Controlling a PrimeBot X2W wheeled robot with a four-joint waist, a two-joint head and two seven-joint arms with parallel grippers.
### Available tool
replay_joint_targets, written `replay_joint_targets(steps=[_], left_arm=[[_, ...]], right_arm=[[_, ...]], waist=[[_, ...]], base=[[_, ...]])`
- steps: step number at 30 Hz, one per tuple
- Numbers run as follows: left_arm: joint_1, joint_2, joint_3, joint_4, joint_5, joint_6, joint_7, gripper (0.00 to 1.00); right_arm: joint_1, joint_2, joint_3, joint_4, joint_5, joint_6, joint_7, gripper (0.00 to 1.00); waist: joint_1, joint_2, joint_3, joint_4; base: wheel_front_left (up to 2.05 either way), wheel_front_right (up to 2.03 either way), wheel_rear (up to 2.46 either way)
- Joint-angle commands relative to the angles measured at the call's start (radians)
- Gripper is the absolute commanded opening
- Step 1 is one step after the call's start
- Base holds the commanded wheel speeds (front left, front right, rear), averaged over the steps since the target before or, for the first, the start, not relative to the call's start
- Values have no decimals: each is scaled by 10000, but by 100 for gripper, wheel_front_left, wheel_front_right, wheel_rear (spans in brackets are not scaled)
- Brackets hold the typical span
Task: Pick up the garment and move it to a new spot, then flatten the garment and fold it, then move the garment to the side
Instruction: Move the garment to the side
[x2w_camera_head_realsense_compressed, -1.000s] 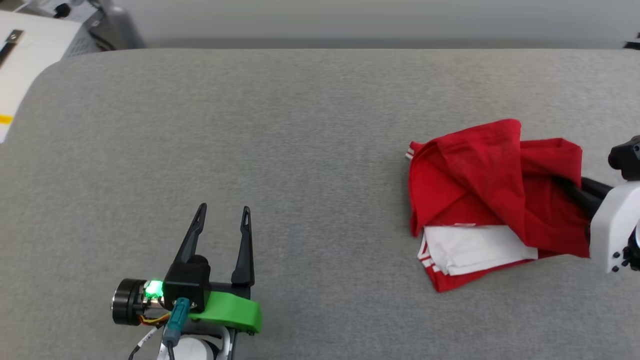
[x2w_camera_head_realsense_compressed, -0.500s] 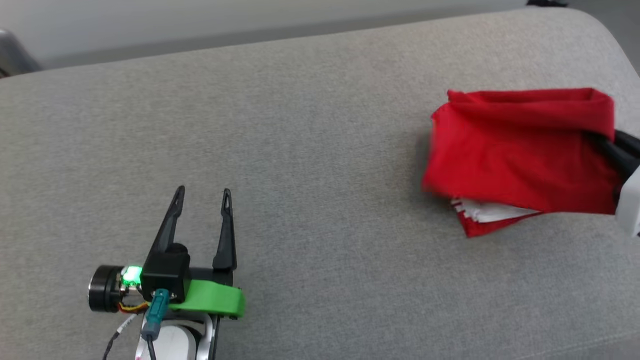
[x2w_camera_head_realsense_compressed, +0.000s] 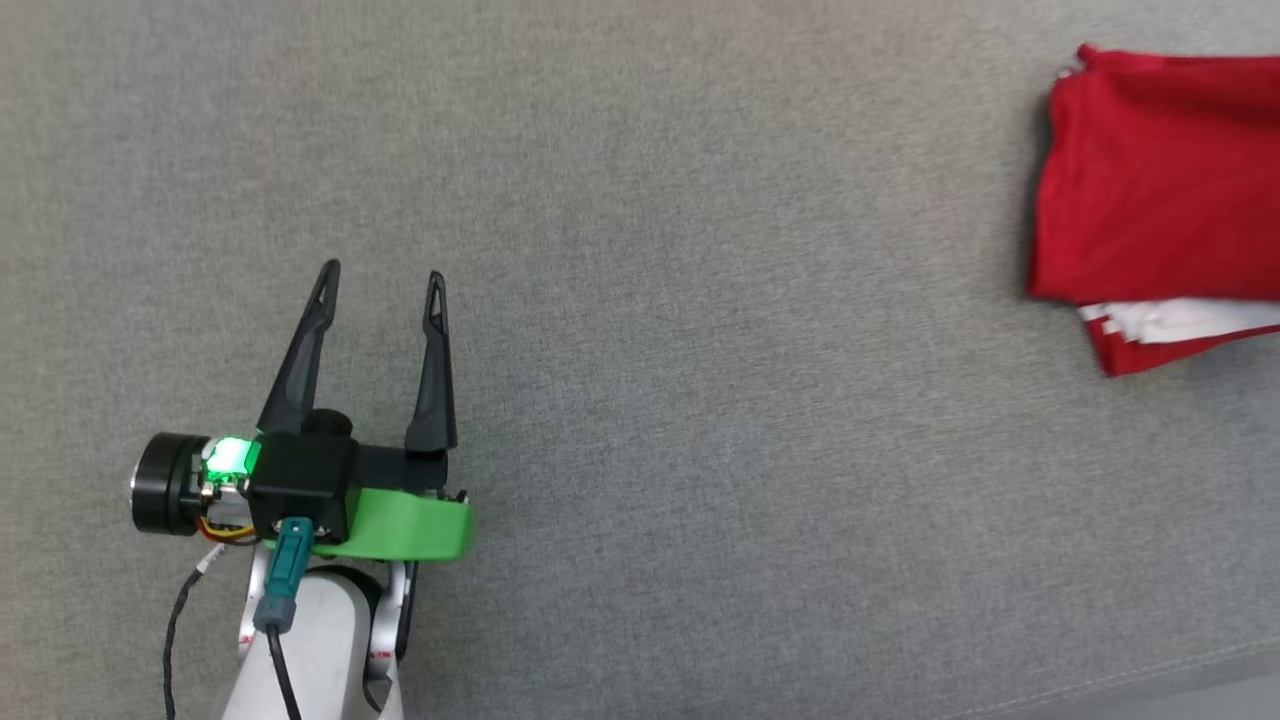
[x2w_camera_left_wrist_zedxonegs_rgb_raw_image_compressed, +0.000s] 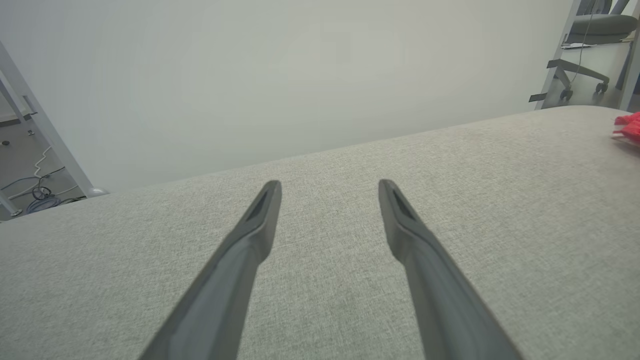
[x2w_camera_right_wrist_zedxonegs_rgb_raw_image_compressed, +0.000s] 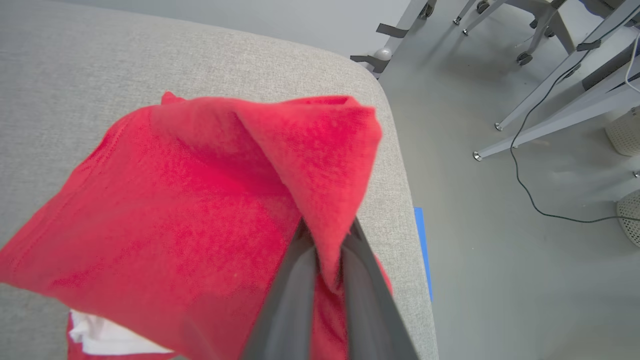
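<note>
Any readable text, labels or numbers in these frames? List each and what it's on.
No text is legible.
The garment: red cloth and white striped trim facing out, no print in sight.
Cable tag by the left wrist: too small to read.

left gripper (x2w_camera_head_realsense_compressed: 382, 273): two long black fingers, tapered, slotted at the tips.
housing (x2w_camera_head_realsense_compressed: 305, 485): black block behind the fingers, green light (x2w_camera_head_realsense_compressed: 228, 456) beside it.
bracket (x2w_camera_head_realsense_compressed: 405, 527): bright green, under the housing.
plug (x2w_camera_head_realsense_compressed: 283, 588): teal, on a white forearm (x2w_camera_head_realsense_compressed: 325, 650).
right gripper (x2w_camera_right_wrist_zedxonegs_rgb_raw_image_compressed: 327, 235): dark grey fingers.
</note>
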Motion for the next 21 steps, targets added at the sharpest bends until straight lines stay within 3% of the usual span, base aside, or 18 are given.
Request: replay_joint_targets(steps=[1, 12, 21], left_arm=[[-232, 128, 2, -135, 81, 73, -59, 100], [-795, 444, -110, -625, 120, 221, -59, 100], [-928, 545, -271, -766, 86, 399, -59, 100]], right_arm=[[-368, -77, -166, 315, -76, -7, -123, 0], [-2450, -158, -799, 3011, -933, -7, -685, 0], [-3370, -117, -1168, 5282, -1498, -7, -1211, 0]], waist=[[-1, -1, 875, 345], [-1, -1, 2129, 560], [-1, -1, 2283, 736]], base=[[0, 0, 0], [0, 0, 0], [0, 0, 0]])
